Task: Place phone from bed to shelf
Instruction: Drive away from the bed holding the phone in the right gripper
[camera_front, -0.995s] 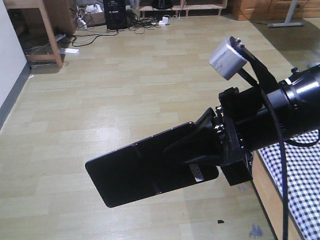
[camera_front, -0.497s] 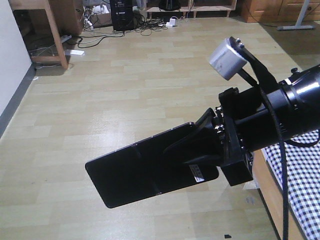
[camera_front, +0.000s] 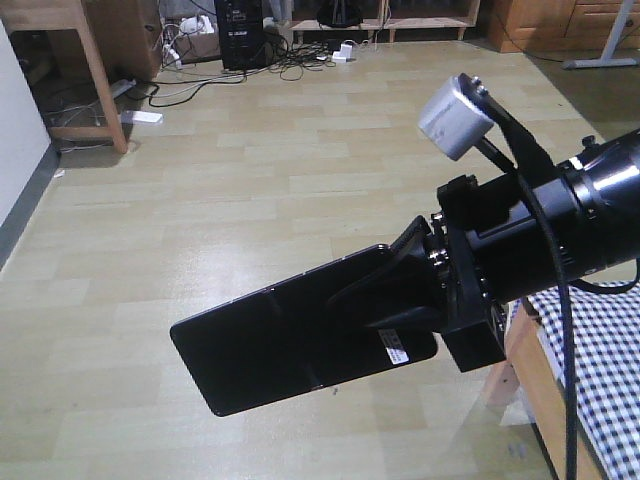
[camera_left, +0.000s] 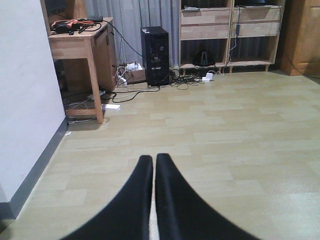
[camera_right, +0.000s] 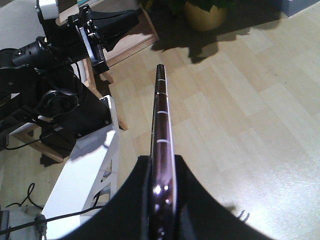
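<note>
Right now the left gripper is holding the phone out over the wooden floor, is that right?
Not quite. The right gripper, not the left, is shut on the phone; the right wrist view shows its edge clamped between the fingers. The left gripper is shut with nothing in it. The rest holds: the phone hangs over the wooden floor.

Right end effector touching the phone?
Touching. Right wrist view: right end effector clamps both faces of the phone, no gap.
</note>
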